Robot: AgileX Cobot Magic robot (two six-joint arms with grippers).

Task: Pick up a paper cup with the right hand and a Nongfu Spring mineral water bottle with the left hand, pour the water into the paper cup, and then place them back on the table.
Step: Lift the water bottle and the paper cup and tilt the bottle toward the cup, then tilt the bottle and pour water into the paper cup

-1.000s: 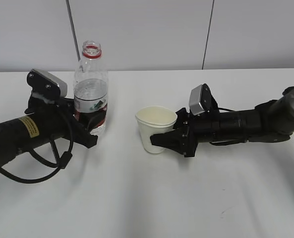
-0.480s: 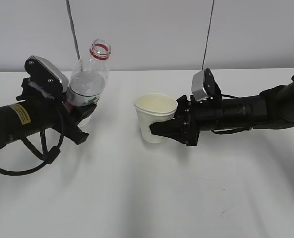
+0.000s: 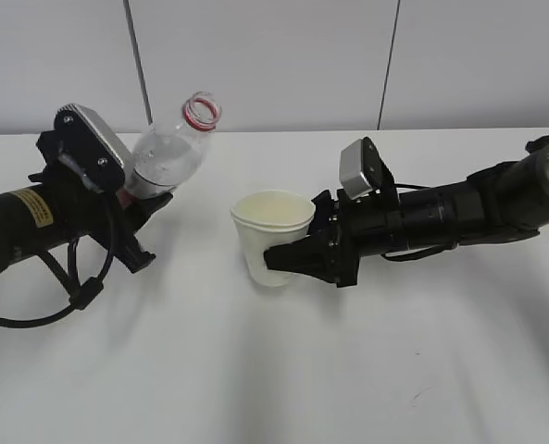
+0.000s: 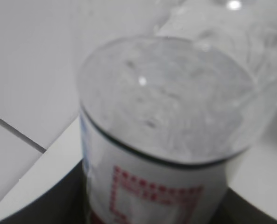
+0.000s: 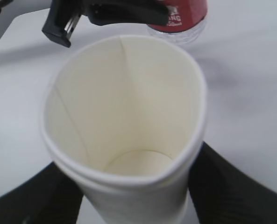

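My left gripper (image 3: pixel 140 208) is shut on the Nongfu Spring water bottle (image 3: pixel 168 153), held above the table and tilted with its open red-ringed mouth toward the upper right. The bottle's clear body and label fill the left wrist view (image 4: pixel 166 140). My right gripper (image 3: pixel 297 259) is shut on the white paper cup (image 3: pixel 272 236), held upright and squeezed slightly oval. The cup looks empty in the right wrist view (image 5: pixel 129 112), where the bottle's red label (image 5: pixel 182 16) shows beyond it. The bottle's mouth is left of and above the cup, apart from it.
The white table (image 3: pixel 274 370) spreads under both arms. A pale wall with dark vertical seams (image 3: pixel 385 65) stands behind. Looped black cables (image 3: pixel 61 287) hang under the left arm.
The left gripper has lifted the bottle and tipped it from upright toward the cup. The right gripper has moved the cup a little left, toward the bottle.
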